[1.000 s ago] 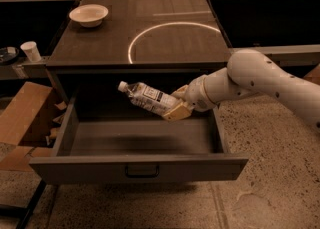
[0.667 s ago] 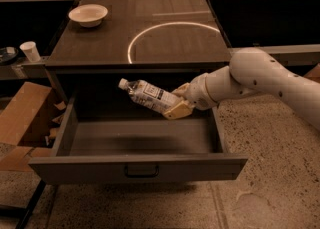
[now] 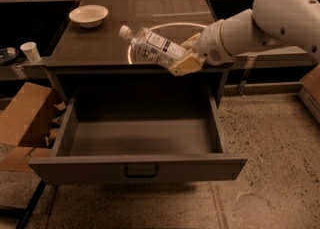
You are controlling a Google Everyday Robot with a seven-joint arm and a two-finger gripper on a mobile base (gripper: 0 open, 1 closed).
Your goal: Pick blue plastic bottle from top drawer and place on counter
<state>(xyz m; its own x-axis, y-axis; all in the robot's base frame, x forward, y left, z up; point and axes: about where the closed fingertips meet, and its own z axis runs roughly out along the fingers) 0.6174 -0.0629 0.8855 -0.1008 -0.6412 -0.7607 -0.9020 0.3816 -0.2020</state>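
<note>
The blue plastic bottle (image 3: pixel 150 47), clear with a white cap and a white label, is held tilted, cap up and to the left, over the front edge of the counter (image 3: pixel 95 43). My gripper (image 3: pixel 186 55) is shut on the bottle's lower end, and my white arm reaches in from the right. The bottle hangs above the counter's white arc, not resting on it. The top drawer (image 3: pixel 137 165) stands pulled open below, grey, with a dark bar handle on its front; its inside holds nothing I can see.
A white bowl (image 3: pixel 88 15) sits at the counter's back left. A white paper cup (image 3: pixel 31 51) stands on a side shelf at the left. Cardboard boxes (image 3: pixel 22 118) lie on the floor left of the drawer. Speckled floor spreads to the right.
My gripper has lifted the bottle up out of the drawer space to counter height. The view has not shifted.
</note>
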